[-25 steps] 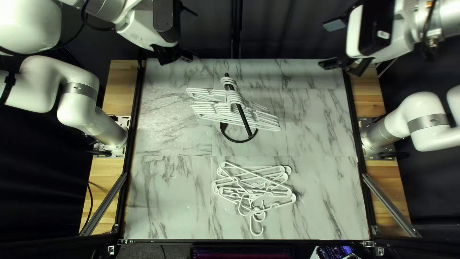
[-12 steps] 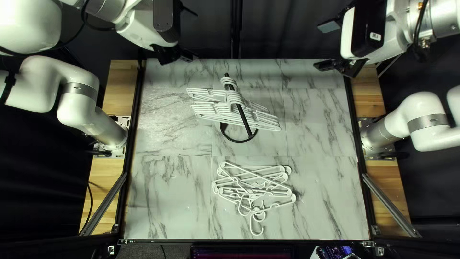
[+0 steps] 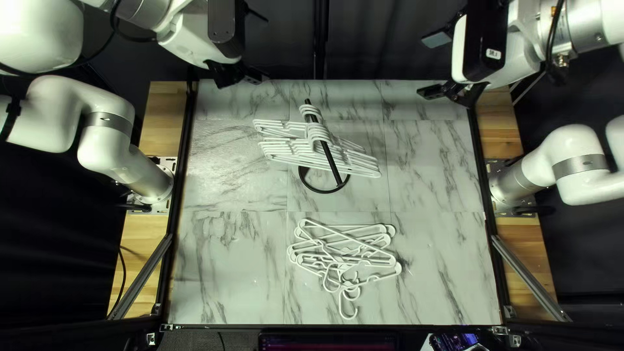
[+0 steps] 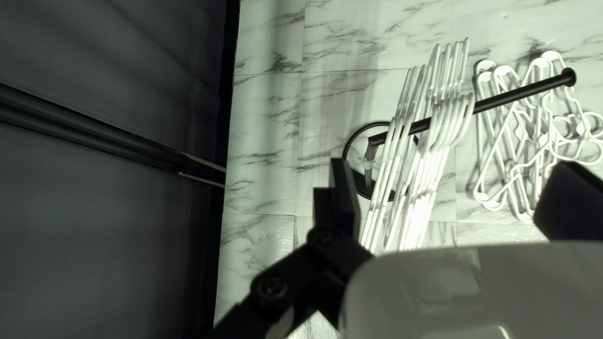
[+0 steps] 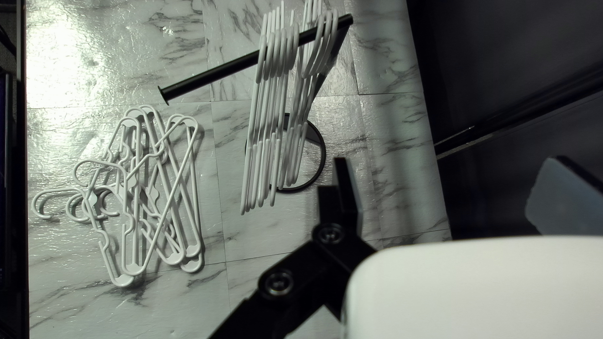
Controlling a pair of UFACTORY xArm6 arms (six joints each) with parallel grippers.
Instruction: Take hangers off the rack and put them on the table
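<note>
My left gripper (image 3: 263, 47) is raised beyond the table's far edge, left of the rack; my right gripper (image 3: 426, 65) is up at the far right. White hangers (image 3: 318, 148) hang bunched on the black rack (image 3: 331, 164). Nearer the front edge, several white hangers (image 3: 344, 250) lie overlapping on the table. Looking from the left wrist, the left gripper (image 4: 452, 166) has its fingers wide apart, with the hanging hangers (image 4: 418, 182) beyond them. In the right wrist view the right gripper (image 5: 447, 163) is also open and holds nothing; the rack hangers (image 5: 270, 125) are ahead, off to one side.
The marble-patterned table (image 3: 435, 156) has dark rails along its sides. A dark curtain (image 3: 364, 39) hangs behind the far edge. The rack's bar (image 4: 521, 94) sticks out past its hangers, toward the pile. Diagonal metal struts (image 3: 530, 276) stand at both front corners.
My right arm and gripper have shifted slightly left, toward the rack. The left arm, the rack and both groups of hangers have stayed still.
</note>
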